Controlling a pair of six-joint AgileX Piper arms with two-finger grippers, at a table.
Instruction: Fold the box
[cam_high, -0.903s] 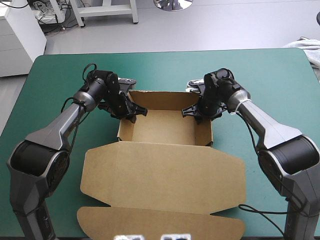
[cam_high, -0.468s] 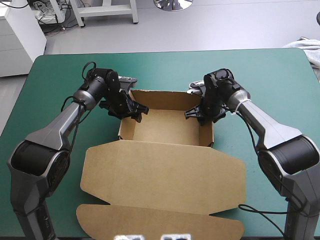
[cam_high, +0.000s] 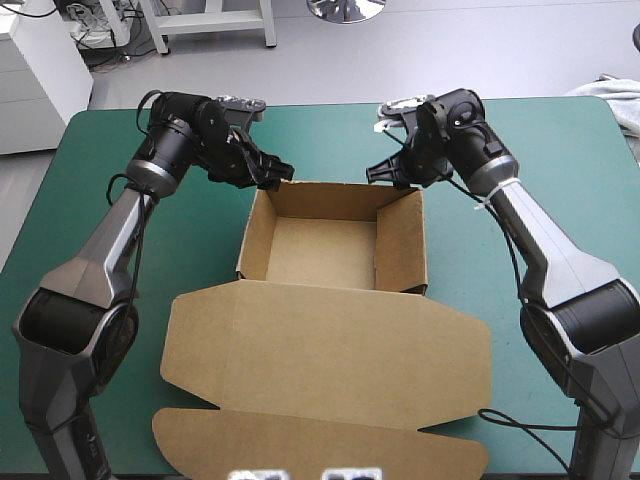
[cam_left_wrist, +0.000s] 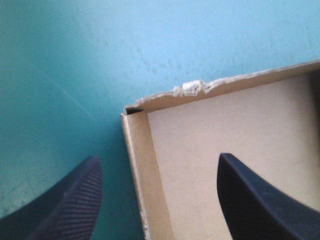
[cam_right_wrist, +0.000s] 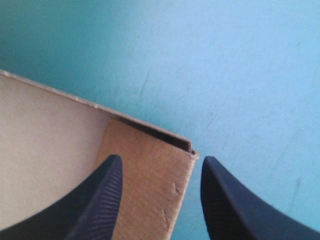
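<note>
1. Brown board makes up the box (cam_high: 320, 255), which stands as an open tray in the middle of the tabletop, nearer its far edge. Its lid (cam_high: 330, 350) lies flat toward the near edge.
2. Both grippers have just come up out of the tray. The left gripper (cam_high: 275, 176) hovers over the box's far-left corner and the right gripper (cam_high: 385, 175) over its far-right corner, and neither grips the board.
3. The left gripper's fingers stand wide apart, one over the teal-green cover (cam_left_wrist: 60, 75) and the other over the tray floor. The right gripper's fingers are also apart, above the corner.
4. Earlier, both grippers sat low inside the tray against the side walls.
5. The right wall (cam_high: 400, 240) now leans inward, so I judge that the tucking is released but that this wall may need another press.
</note>
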